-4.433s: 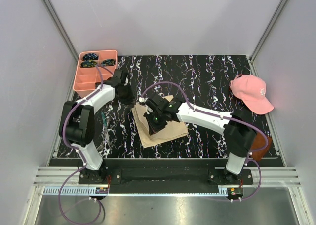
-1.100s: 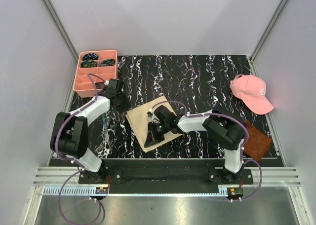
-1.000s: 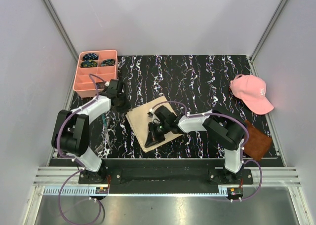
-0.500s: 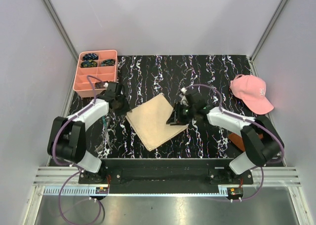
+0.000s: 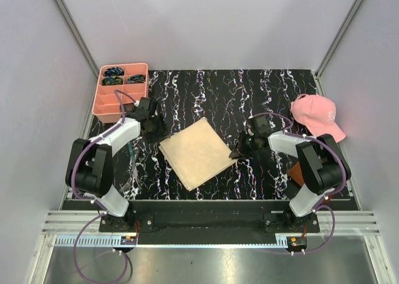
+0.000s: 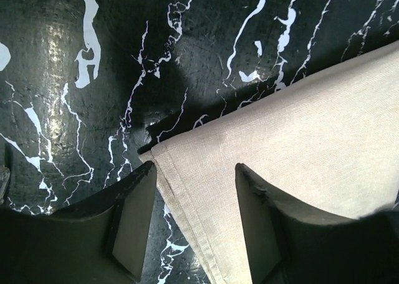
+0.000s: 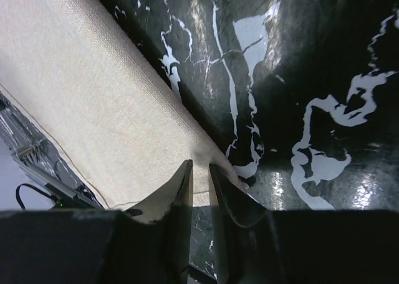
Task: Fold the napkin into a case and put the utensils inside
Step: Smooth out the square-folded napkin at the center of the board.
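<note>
The beige napkin (image 5: pixel 196 153) lies spread flat as a tilted square in the middle of the black marble table (image 5: pixel 206 97). My left gripper (image 5: pixel 153 127) hangs over its left corner. In the left wrist view the napkin (image 6: pixel 299 128) runs under that gripper (image 6: pixel 193 172), whose jaws stand wide open astride the hemmed corner. My right gripper (image 5: pixel 240 152) sits at the napkin's right corner. The right wrist view shows its jaws (image 7: pixel 201 172) a narrow gap apart above the flat napkin (image 7: pixel 93 91), pinching nothing. The utensils are not clear to see; thin silvery streaks (image 5: pixel 129 172) beside the left arm might be them.
A pink compartment tray (image 5: pixel 106 103) with small dark items (image 5: pixel 114 72) stands at the back left. A pink cap (image 5: pixel 318 117) lies at the right edge. A dark brown square (image 5: pixel 296 172) pokes out from behind the right arm. Grey walls close in on three sides.
The right gripper drew the folded flap out to the right, which opened the napkin flat, and let it go. The left jaws opened wider at the left corner.
</note>
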Action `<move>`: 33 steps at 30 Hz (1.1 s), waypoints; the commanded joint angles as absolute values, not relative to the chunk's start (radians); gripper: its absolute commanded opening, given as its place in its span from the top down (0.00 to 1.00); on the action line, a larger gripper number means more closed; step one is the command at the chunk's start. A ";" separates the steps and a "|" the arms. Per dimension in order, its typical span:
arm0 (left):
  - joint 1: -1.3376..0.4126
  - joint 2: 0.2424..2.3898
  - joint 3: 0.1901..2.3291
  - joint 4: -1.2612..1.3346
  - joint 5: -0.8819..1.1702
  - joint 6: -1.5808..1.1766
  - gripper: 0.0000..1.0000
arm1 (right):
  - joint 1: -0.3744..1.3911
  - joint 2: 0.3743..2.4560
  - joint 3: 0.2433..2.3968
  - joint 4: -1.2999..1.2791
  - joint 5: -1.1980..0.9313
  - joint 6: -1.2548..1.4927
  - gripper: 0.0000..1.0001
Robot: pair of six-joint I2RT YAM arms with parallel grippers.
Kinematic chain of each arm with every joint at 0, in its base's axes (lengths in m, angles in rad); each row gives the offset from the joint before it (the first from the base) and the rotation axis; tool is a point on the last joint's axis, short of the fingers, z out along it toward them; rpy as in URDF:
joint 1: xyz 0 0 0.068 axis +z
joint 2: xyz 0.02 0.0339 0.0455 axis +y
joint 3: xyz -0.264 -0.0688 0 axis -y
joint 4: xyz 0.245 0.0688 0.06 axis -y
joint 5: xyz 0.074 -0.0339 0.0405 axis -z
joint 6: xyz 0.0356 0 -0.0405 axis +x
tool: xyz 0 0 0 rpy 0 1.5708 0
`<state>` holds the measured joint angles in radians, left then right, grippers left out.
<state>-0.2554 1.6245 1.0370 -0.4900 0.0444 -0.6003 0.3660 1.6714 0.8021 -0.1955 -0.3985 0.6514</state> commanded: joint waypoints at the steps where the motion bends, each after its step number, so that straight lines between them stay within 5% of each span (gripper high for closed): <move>1: -0.259 1.523 1.029 -0.468 0.018 -0.597 0.41 | 0.339 1.736 0.819 -0.204 -0.172 0.614 0.74; 11: -0.259 1.600 1.049 -0.436 0.164 -0.603 0.39 | 0.268 1.937 1.358 -0.492 0.052 0.419 0.66; 15: -0.261 1.600 0.987 -0.332 0.277 -0.624 0.40 | 0.302 1.794 1.358 -0.518 0.031 0.376 0.35; 17: -0.273 1.617 0.950 -0.269 0.360 -0.646 0.42 | 0.325 1.747 1.301 -0.522 -0.083 0.380 0.31; 33: -0.345 1.674 0.864 -0.187 0.382 -0.666 0.67 | 0.334 1.585 0.781 -0.256 -0.414 0.526 0.42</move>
<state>-0.3347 1.6627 0.8852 -0.2390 0.3656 -0.6575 0.3355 1.5848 0.8120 -0.3855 -0.3374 0.4988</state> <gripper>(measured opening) 0.372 0.593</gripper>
